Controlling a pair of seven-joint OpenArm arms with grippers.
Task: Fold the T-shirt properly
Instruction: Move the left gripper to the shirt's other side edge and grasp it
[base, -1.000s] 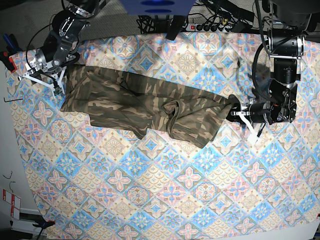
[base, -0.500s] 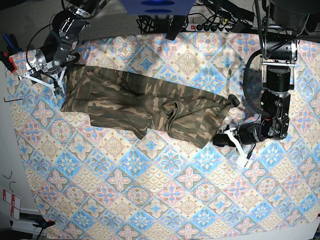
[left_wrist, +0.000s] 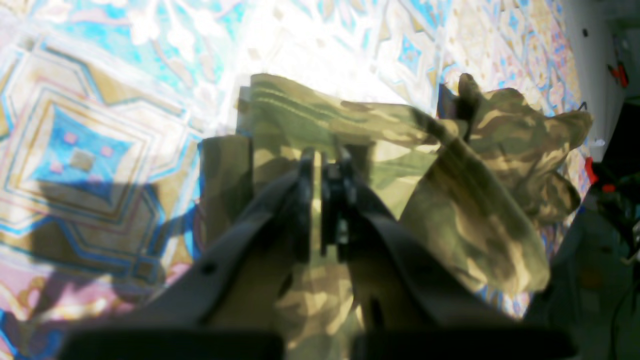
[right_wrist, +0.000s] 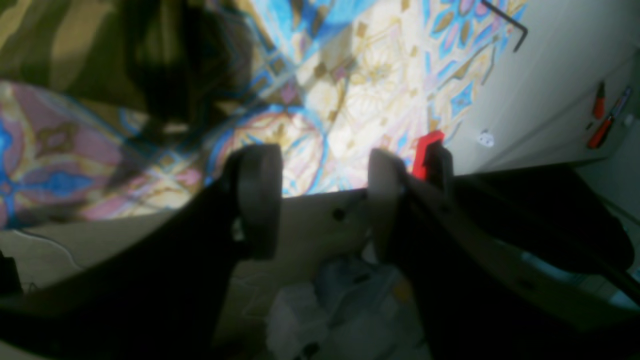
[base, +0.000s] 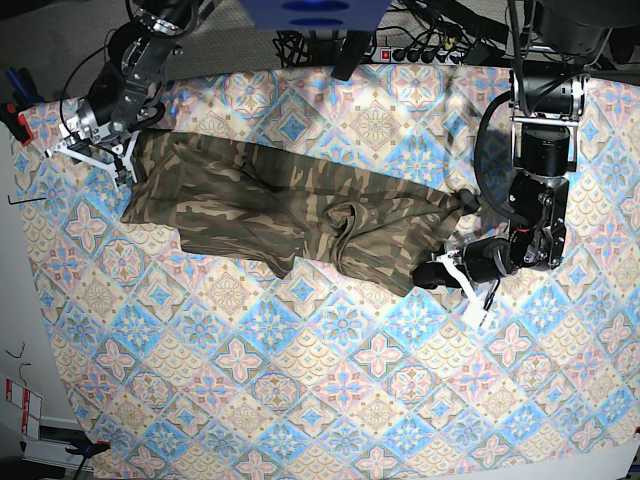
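The camouflage T-shirt lies bunched in a long band across the upper part of the tablecloth, with a fold knot near its middle. My left gripper sits at the shirt's lower right corner. In the left wrist view its jaws stand almost together on the shirt's edge, with cloth in the thin gap. My right gripper is open and empty at the shirt's upper left end. In the right wrist view its fingers stand wide apart over the table edge, with the shirt off to the upper left.
The blue-and-pink patterned tablecloth covers the table. A power strip and cables lie along the far edge. A red clamp sits at the left table edge and also shows in the right wrist view.
My left gripper left the shirt's right sleeve end, swung down and moved left onto the lower right corner. The right gripper dipped slightly. The shirt has barely moved.
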